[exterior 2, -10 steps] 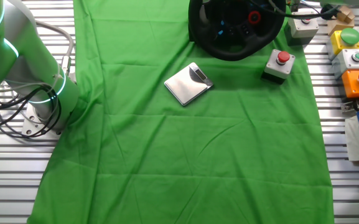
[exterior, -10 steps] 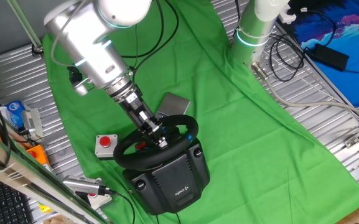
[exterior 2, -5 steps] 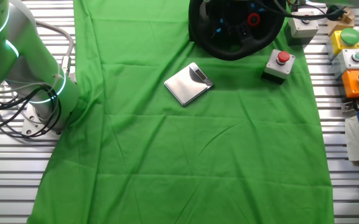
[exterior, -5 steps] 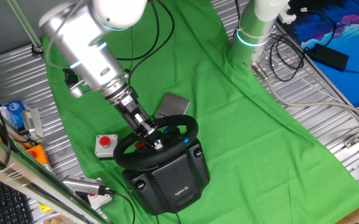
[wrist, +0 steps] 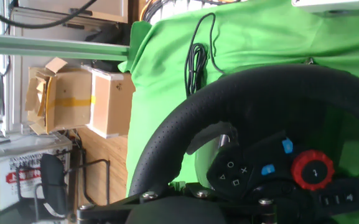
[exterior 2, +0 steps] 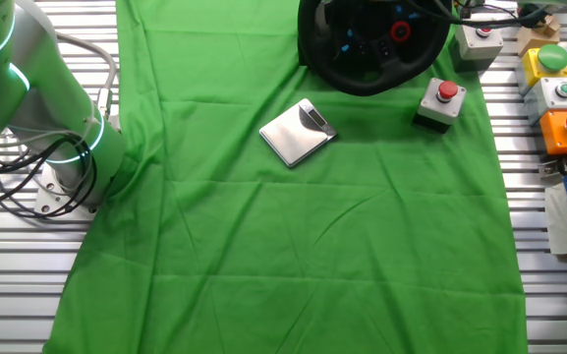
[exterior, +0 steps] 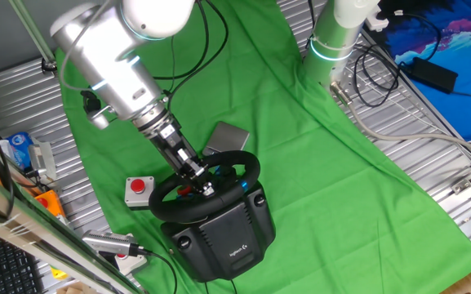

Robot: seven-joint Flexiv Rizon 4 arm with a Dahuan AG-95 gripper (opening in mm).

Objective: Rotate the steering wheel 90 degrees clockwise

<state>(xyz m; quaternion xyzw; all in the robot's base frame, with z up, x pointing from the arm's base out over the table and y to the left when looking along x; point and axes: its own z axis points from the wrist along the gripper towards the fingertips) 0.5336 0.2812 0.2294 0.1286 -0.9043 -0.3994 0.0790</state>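
Note:
The black steering wheel [exterior: 237,162] sits on its bulky black base [exterior: 223,237] at the near end of the green cloth. It also shows at the top edge of the other fixed view [exterior 2: 362,77]. In the hand view its thick rim [wrist: 241,93] curves down to the bottom edge, with blue buttons and a red dial on the hub [wrist: 312,171]. My gripper [exterior: 206,184] reaches down from the upper left onto the wheel's near part. In the hand view the rim runs in between the jaws of the gripper [wrist: 179,186], which look closed on it. The fingertips are mostly hidden.
A small grey box with a red button [exterior: 139,189] stands left of the wheel, also seen in the other fixed view [exterior 2: 440,101]. A flat grey plate [exterior: 227,136] lies behind the wheel. More button boxes [exterior 2: 558,93] line the table edge. The arm's base [exterior: 333,41] stands at the far end.
The arm and gripper have shifted slightly to the left along the wheel since a second ago. In the last half second almost nothing has moved.

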